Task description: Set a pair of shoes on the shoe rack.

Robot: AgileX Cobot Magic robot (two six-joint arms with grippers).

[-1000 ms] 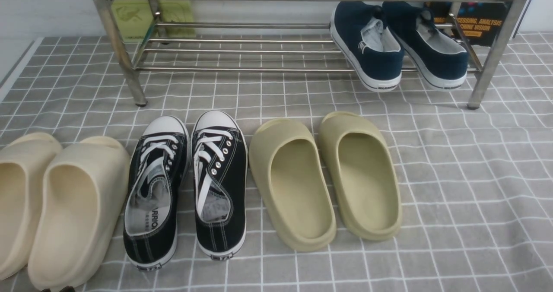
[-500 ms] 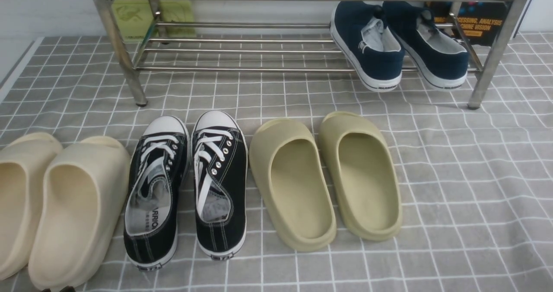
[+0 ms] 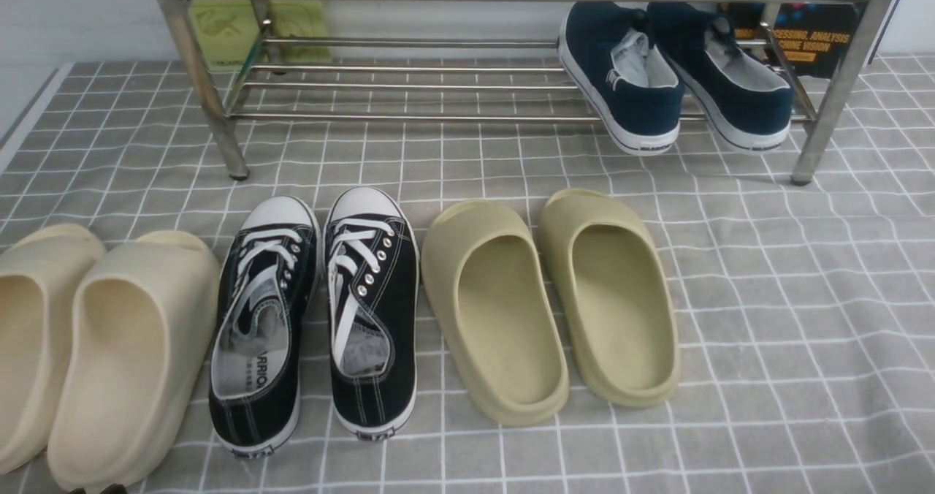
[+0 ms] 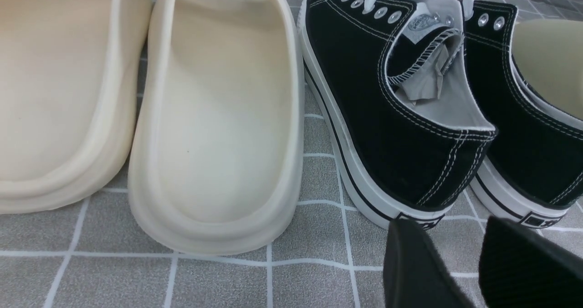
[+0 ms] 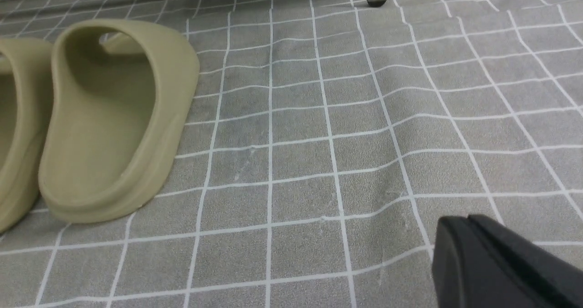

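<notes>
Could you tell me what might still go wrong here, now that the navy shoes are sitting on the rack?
1. Both navy shoes rest tilted on the rack, heels hanging past the front bar, so they might slide off if the rack is bumped.
2. The left gripper hangs open close behind the black sneakers; a careless move could nudge them.

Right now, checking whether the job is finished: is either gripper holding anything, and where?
Nothing: the left gripper is open, the right gripper shut, both empty.
</notes>
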